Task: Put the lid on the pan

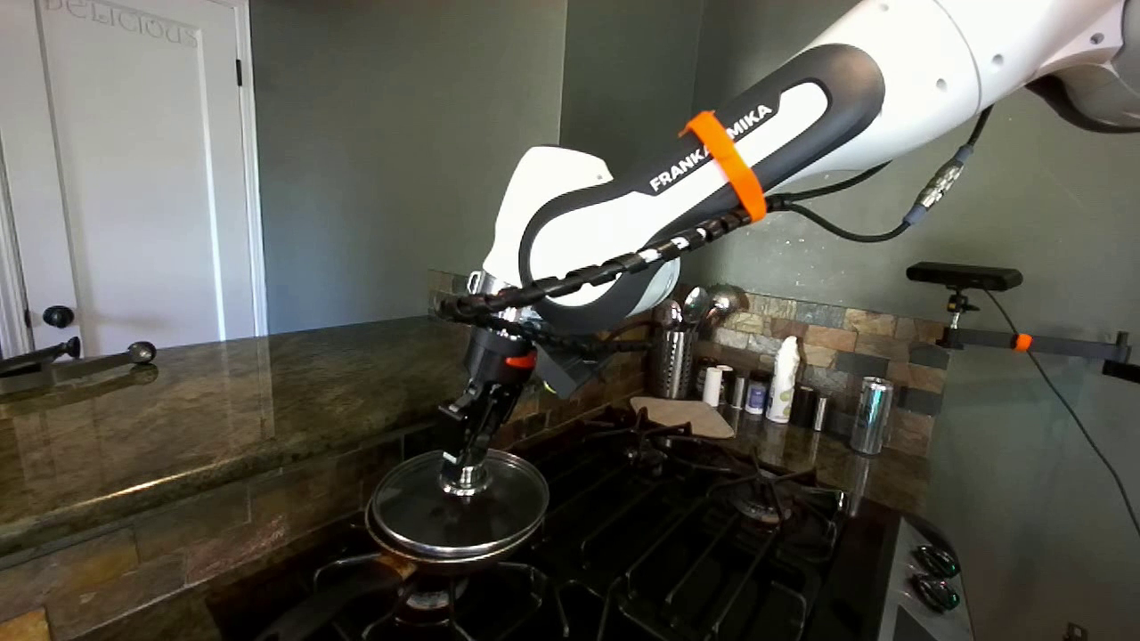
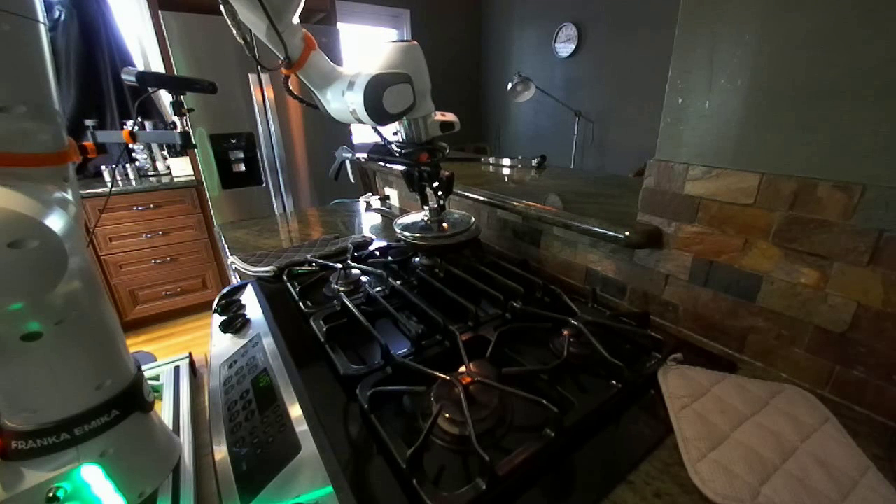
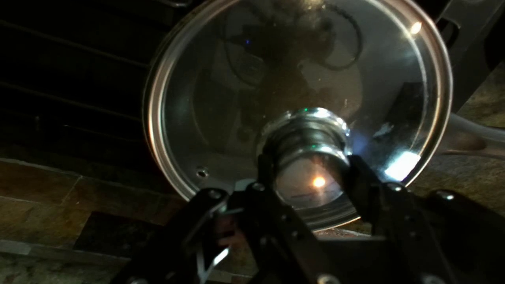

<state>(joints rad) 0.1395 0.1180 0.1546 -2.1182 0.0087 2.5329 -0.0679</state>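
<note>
- Wrist view: gripper (image 3: pixel 309 165) comes in from the bottom, fingers (image 3: pixel 265 169) on both sides of the knob (image 3: pixel 309 136), clamped on it, so it's grasping the lid (image 3: pixel 292 86).
- Same view: lid fills most of the middle. Clear glass, metal rim, lots of reflections; vent hole (image 3: pixel 202 172) at lower left.
- Handle (image 3: pixel 473 136) runs out past the lid rim to the right edge.
- In an exterior view, pan (image 1: pixel 441 563) sits over a burner (image 1: pixel 432 598) of the stove (image 1: pixel 655 534), just beside the tiled wall (image 1: pixel 169 556). Lid is over it, close to level, strip of pan showing below its near edge.
- Arm (image 1: pixel 583 236) comes down from upper right, gripper slightly tilted, fingertips at the knob.
- Can't tell whether lid rim touches pan all round.
- Behind the burners: utensil canister (image 1: pixel 674 363), white bottle (image 1: pixel 784 383), silver can (image 1: pixel 871 417).
- In an exterior view, control panel (image 2: pixel 259 406) is lower left; lid and pan are at the stove's far end, pan edge peeking out at right under the lid.
- Pale quilted pad (image 2: pixel 777 434) lies near right, well apart from the pan.
</note>
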